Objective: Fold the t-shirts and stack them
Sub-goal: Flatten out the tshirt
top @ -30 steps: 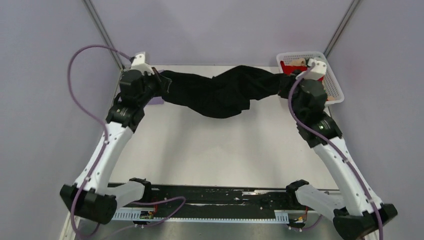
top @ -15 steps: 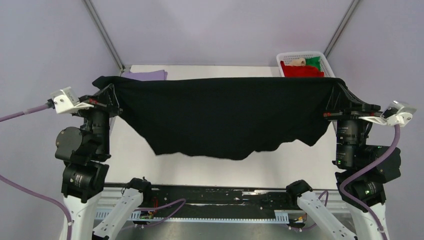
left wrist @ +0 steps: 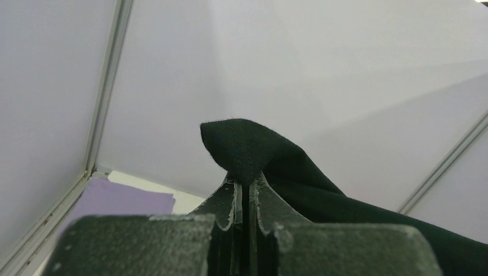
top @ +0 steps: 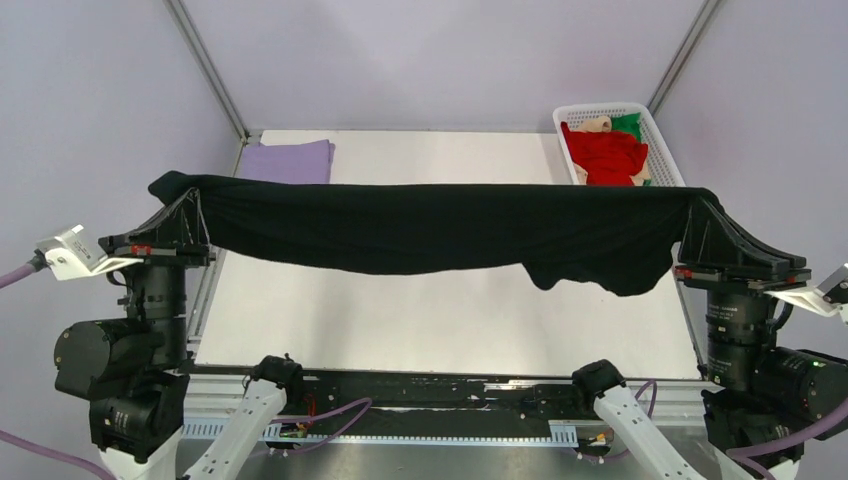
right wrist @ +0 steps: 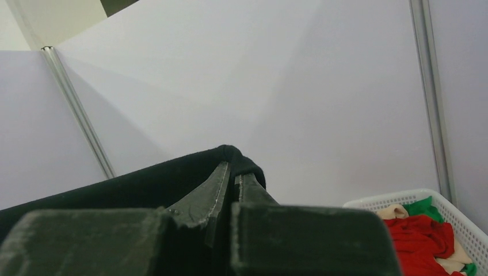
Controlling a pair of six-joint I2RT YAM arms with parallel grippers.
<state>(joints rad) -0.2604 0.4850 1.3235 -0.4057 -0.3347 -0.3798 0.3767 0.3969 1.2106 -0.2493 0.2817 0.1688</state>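
Both arms are holding the black t-shirt (top: 430, 225) stretched out in the air above the desk (top: 440, 320), well clear of its surface.

Left claw (left wrist: 244, 183): the fingers are pressing together on one end of the cloth. In the left wrist view a small peak of black fabric is poking up above the tips.

Right claw (right wrist: 231, 172): likewise clamping the opposite end, with the black cloth wrapping over its closed tips.

The shirt is hanging between them as a long band. Its top edge is running nearly taut from claw to claw. The lower edge is sagging unevenly, and a bunched lump is drooping lower near the right claw.

Progress, as judged from the layout:
- The lavender t-shirt (top: 287, 160) is lying flat as a neat rectangle at the far left corner of the desk. It is reading as folded and as the base of the stack.
- The black t-shirt is only being spread. It is not yet lying on the desk and no fold is showing in it.
- The red t-shirt (top: 605, 155), green t-shirt (top: 628, 124) and beige t-shirt (top: 598, 124) are sitting crumpled in the white basket (top: 600, 108) at the far right corner, not folded.

Estimate: one shirt is looking done, one is in hand, and three are waiting, so the task is sitting well short of halfway. The lump near the right claw is suggesting that the cloth is not hanging square, which could spoil a flat lay-down.
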